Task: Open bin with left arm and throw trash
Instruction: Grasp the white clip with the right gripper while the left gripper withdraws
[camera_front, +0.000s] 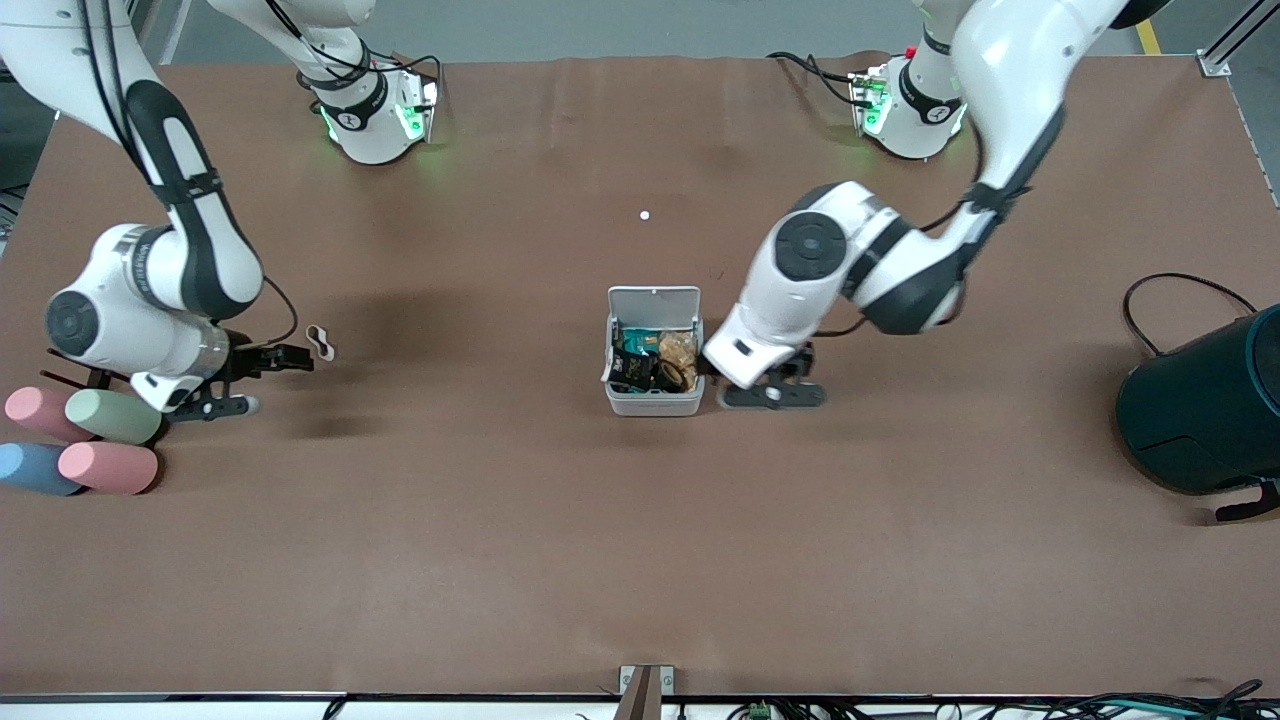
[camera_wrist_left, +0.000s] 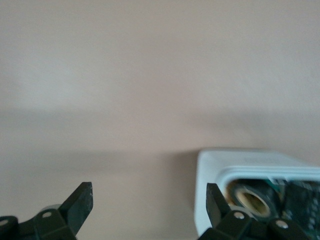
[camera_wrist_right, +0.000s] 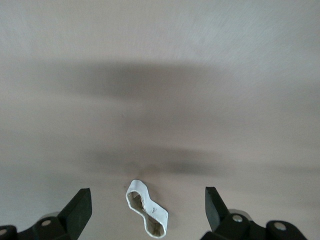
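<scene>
While wrapper print stays illegible, open bin (camera_front: 654, 390), left pincer (camera_front: 770, 385) beside, perhaps touching.

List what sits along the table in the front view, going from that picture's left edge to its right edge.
Pastel cylinders → right hand → white loop → open white bin → left hand → dark teal container.

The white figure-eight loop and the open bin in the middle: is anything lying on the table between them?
No. In the front view, only bare brown tabletop lies between the white figure-eight loop and the bin, whose lid stands open.
</scene>
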